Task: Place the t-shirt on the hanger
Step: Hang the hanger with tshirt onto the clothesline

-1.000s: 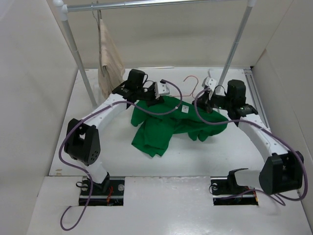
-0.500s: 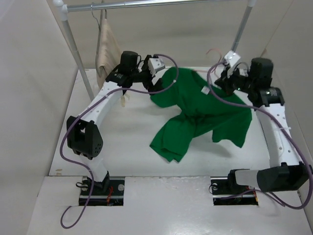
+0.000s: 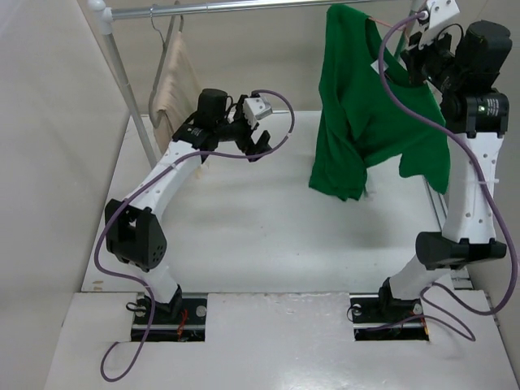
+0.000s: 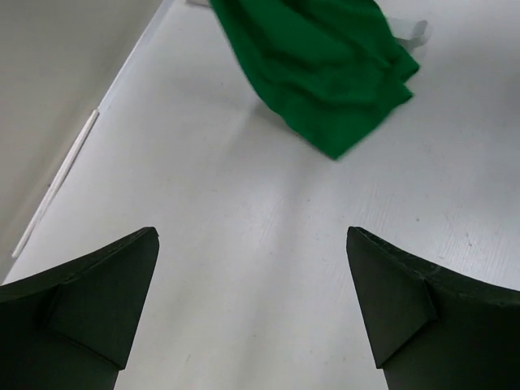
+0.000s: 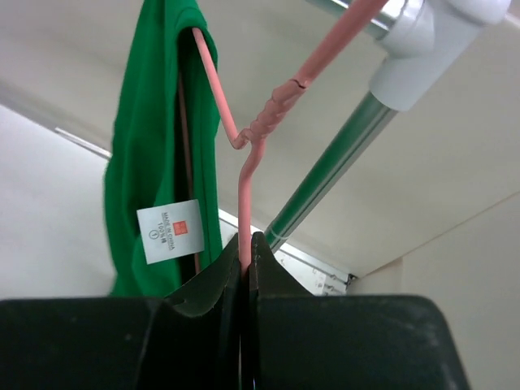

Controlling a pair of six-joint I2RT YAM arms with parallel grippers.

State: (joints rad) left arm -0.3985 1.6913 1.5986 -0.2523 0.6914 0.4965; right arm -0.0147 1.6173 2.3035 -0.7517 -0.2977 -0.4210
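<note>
A white table (image 3: 244,227) fills the floor of a pale-walled booth, with a metal clothes rail (image 3: 244,6) running across the far side.

The largest thing in the air is the t-shirt (image 3: 357,106), bright green. It hangs high at the far right, just beside the right end of the rail. Its cloth is bunched into long folds, and its lower edge is clear of the table. A beige garment (image 3: 171,89) hangs from the rail's left end, well apart from the green one.

The right arm stands tall and reaches up to the shirt's top. Its right gripper (image 3: 416,50) is squeezed fully together, and its wrist view shows the two black fingers pinching the hanger (image 5: 243,203). This is a thin pink wire gripped on the straight stem just below the twisted neck. Above the twist the wire runs up toward the rail's white corner joint. Whether the hook sits over the rail cannot be told. One shoulder of the wire slants up to the left and vanishes into the green cloth at its top, and the shirt (image 5: 154,138) hangs down from it. A small white label (image 5: 170,231) shows on the cloth, close to the fingers.

The left arm stretches over the middle of the table. Its left gripper (image 3: 258,145) is spread wide with nothing between the fingers and touches nothing. In its own wrist view the shirt's lower folds (image 4: 325,65) hang ahead, apart from the fingertips.
</note>
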